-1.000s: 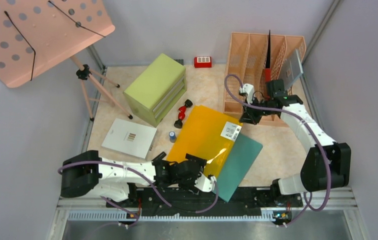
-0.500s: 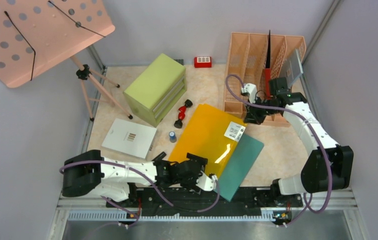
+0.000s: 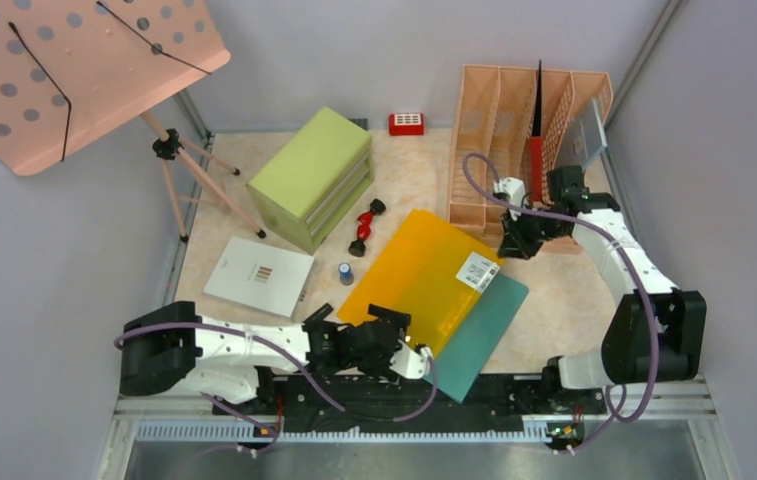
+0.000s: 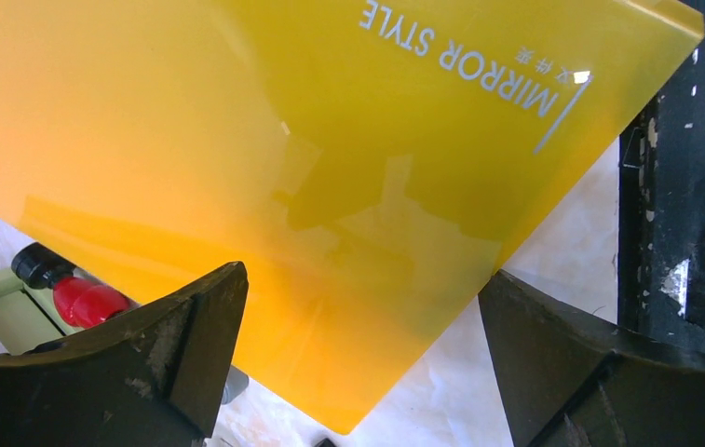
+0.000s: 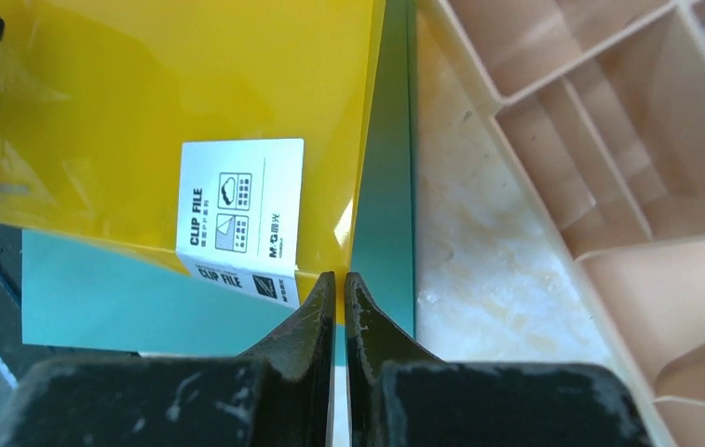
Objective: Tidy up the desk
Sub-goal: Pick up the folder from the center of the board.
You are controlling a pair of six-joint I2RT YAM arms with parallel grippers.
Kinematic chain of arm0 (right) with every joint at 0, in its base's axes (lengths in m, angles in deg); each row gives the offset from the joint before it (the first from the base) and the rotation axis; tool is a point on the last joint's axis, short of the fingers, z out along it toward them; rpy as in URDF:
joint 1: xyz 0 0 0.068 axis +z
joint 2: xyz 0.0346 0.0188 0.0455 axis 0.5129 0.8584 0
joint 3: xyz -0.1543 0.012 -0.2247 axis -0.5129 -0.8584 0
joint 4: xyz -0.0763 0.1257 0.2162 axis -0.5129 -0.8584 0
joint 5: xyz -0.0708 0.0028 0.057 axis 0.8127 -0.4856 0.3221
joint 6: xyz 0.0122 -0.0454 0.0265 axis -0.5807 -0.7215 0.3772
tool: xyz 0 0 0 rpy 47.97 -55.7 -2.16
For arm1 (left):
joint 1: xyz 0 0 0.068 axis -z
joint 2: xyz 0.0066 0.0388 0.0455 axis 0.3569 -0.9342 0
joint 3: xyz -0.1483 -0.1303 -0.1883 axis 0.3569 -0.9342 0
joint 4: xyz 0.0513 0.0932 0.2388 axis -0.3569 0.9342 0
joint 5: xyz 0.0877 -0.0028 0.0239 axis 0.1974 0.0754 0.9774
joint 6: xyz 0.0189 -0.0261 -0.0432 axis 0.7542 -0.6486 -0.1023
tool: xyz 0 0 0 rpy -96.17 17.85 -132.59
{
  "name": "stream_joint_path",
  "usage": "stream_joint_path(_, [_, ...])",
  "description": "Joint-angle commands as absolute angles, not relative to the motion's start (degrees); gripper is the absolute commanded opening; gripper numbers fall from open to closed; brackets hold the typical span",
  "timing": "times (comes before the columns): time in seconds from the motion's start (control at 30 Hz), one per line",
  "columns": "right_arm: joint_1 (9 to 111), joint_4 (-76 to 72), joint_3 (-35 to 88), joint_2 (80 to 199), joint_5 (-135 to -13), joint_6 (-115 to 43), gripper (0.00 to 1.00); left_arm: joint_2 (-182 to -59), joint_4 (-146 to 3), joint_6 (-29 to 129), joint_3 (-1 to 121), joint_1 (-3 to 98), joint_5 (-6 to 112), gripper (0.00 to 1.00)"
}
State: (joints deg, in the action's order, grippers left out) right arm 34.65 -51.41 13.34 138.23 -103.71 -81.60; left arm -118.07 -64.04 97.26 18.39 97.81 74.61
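On the beige marble desk [image 3: 554, 290] a yellow clip file [image 3: 419, 275] lies partly over a teal folder [image 3: 479, 330]. My right gripper [image 3: 511, 240] is shut on the yellow file's far right corner, just in front of the peach file rack. The right wrist view shows the yellow edge [image 5: 367, 140] pinched at the right gripper [image 5: 340, 277], with the white label [image 5: 237, 219] and the teal folder [image 5: 97, 298] beneath. My left gripper [image 3: 414, 358] stands open at the desk's front edge. In its wrist view the left gripper [image 4: 362, 289] has the yellow file's near corner [image 4: 348, 391] between the fingers, untouched.
A peach file rack [image 3: 514, 110] with a red folder [image 3: 535, 150] stands at the back right. A green drawer cabinet [image 3: 314, 175], a red-and-black object [image 3: 364, 225], a small blue cap [image 3: 345, 272] and a white booklet [image 3: 259, 275] lie left. A tripod-mounted peach board [image 3: 74, 70] overhangs the left corner.
My right gripper has moved right and slightly nearer, dragging the yellow file's far corner with it across the teal folder. The left arm has barely shifted.
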Motion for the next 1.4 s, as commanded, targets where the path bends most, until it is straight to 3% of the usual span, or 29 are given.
stream_joint_path(0.0, [33.4, -54.9, 10.9, 139.5, -109.4, -82.4, 0.0, -116.7, -70.8, 97.5, 18.3, 97.2, 77.4, 0.99])
stream_joint_path(0.43, [32.0, -55.8, 6.0, 147.4, -109.7, -87.1, 0.0, -119.7, -63.8, 102.2, 19.1, 97.5, 73.3, 0.96])
stream_joint_path(0.53, [31.8, -55.6, 6.2, 148.2, -109.9, -86.9, 0.1, -119.9, -62.6, 103.3, 19.6, 98.0, 72.4, 0.96])
stream_joint_path(0.67, [31.8, -54.6, 6.9, 148.8, -110.3, -85.7, 0.34, -120.9, -62.5, 103.9, 20.3, 99.0, 72.1, 0.96])
stream_joint_path(0.8, [31.8, -52.8, 7.7, 150.0, -110.3, -83.6, 0.5, -121.8, -62.6, 103.9, 20.6, 100.4, 71.7, 0.95])
stream_joint_path(1.2, [31.8, -49.0, 9.1, 153.7, -111.0, -81.1, 0.56, -122.5, -63.1, 102.4, 19.9, 102.5, 72.1, 0.95])
stream_joint_path(1.37, [31.8, -44.5, 8.7, 152.7, -105.7, -78.3, 0.57, -122.7, -63.2, 102.2, 19.8, 102.7, 72.0, 0.94])
